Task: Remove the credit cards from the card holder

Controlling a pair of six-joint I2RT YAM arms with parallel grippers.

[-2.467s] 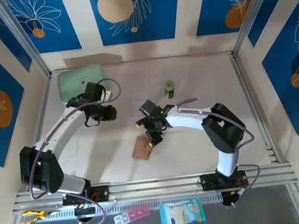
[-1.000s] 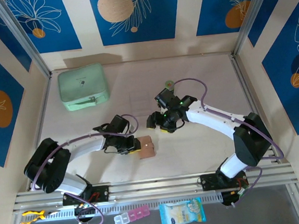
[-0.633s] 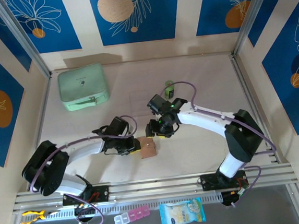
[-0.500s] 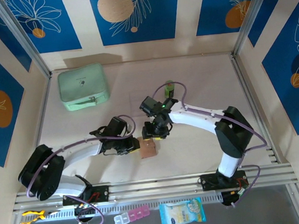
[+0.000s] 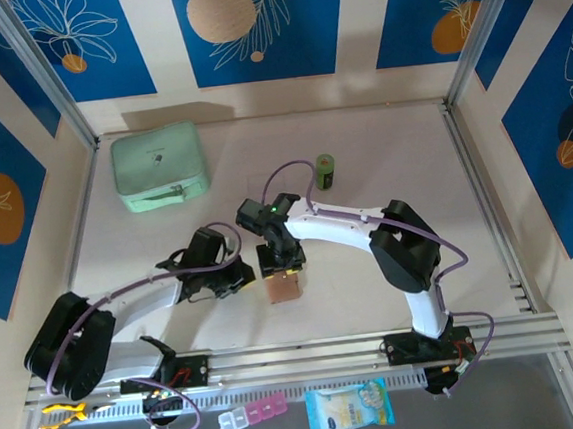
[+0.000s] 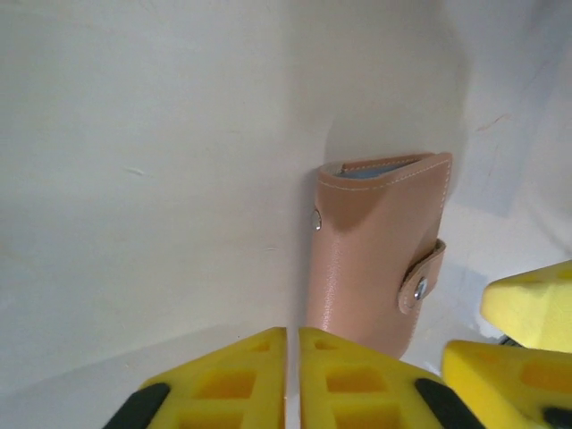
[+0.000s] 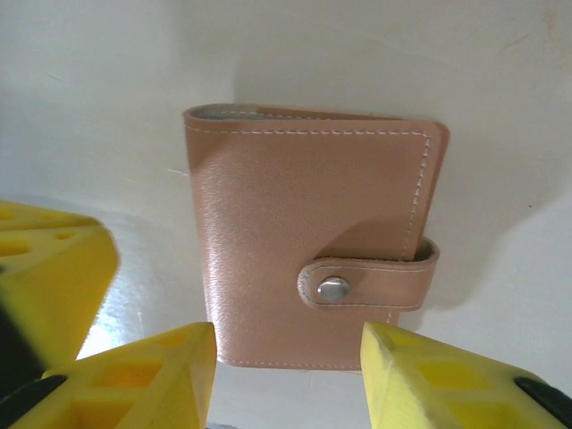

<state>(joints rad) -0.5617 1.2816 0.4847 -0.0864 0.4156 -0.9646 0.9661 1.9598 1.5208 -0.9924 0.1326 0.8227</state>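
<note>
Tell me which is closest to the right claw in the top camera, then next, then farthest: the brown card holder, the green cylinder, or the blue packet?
1. Card holder: just in front of the right claw, nearly under it.
2. Green cylinder: farther back and to the right.
3. Blue packet: farthest, down at the very front edge.

Mint-green zip case at far left, upright green cylinder well apart.

The cream bench is enclosed by wall panels printed blue with orange discs and white leaf outlines. Aluminium posts stand at the rear corners; a rail, apparently slotted aluminium, borders the near edge.
</note>
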